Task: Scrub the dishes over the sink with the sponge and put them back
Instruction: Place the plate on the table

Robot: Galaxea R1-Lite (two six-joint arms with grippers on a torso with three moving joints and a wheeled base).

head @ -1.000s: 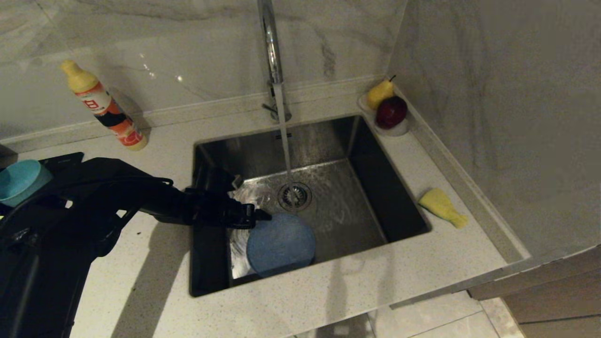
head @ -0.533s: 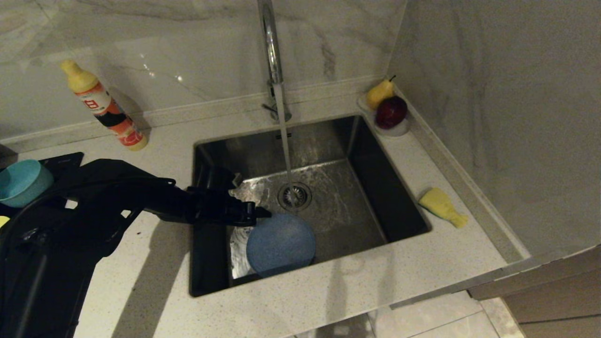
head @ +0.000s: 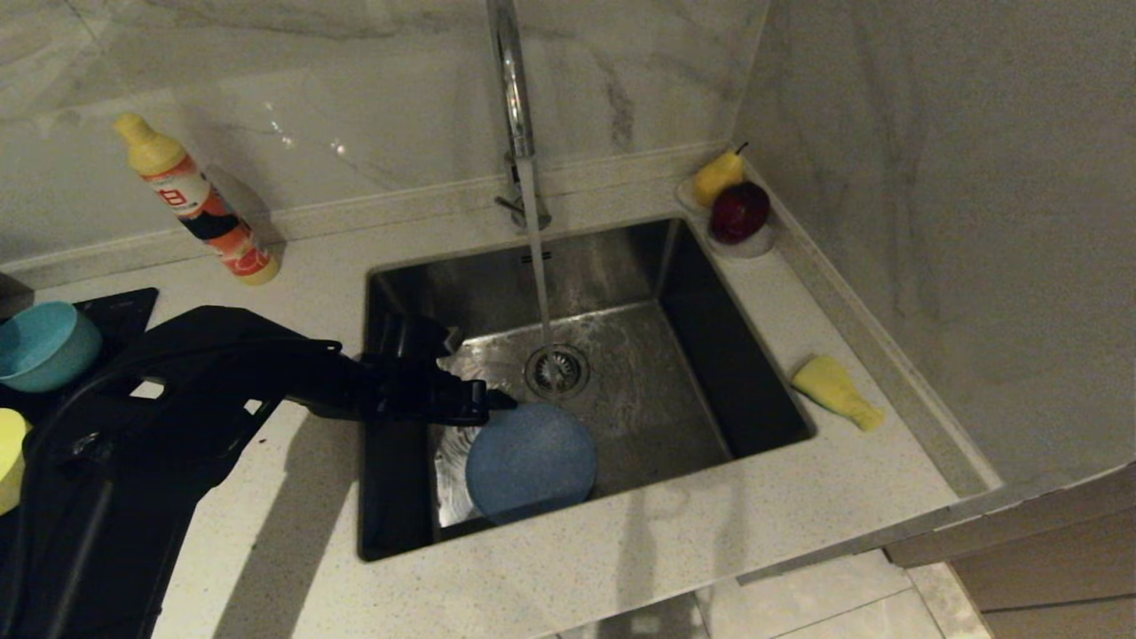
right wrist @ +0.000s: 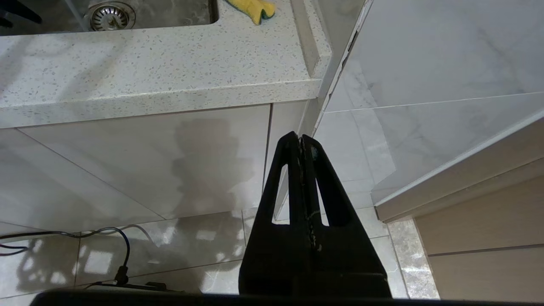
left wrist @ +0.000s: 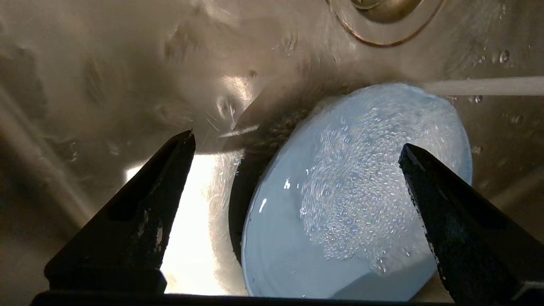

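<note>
Sink: the square brushed stainless-steel sink sat recessed in a pale speckled stone counter; water ran from the tall chrome tap onto the round drain strainer.
Plate: the wide flat light-blue plastic plate lay in the basin's near-left part, leaning against the front wall, its surface wet and beaded with droplets.
Left gripper: the black left gripper reached over the sink's left rim, fingers spread wide, holding nothing, tips just above the plate's far edge.
Open room: the basin floor to the right of the plate and past the drain lay bare.
Sponge: the squashed yellow sponge with a thin green face lay on the counter right of the sink, near the wall.
Other dishes: a teal-blue round bowl and a pale yellow bowl stood at the far left edge.
Right gripper: the black right gripper hung parked below counter level, fingers pressed together, empty.
Back edge: an orange bottle with a yellow cap stood near the backsplash.
</note>
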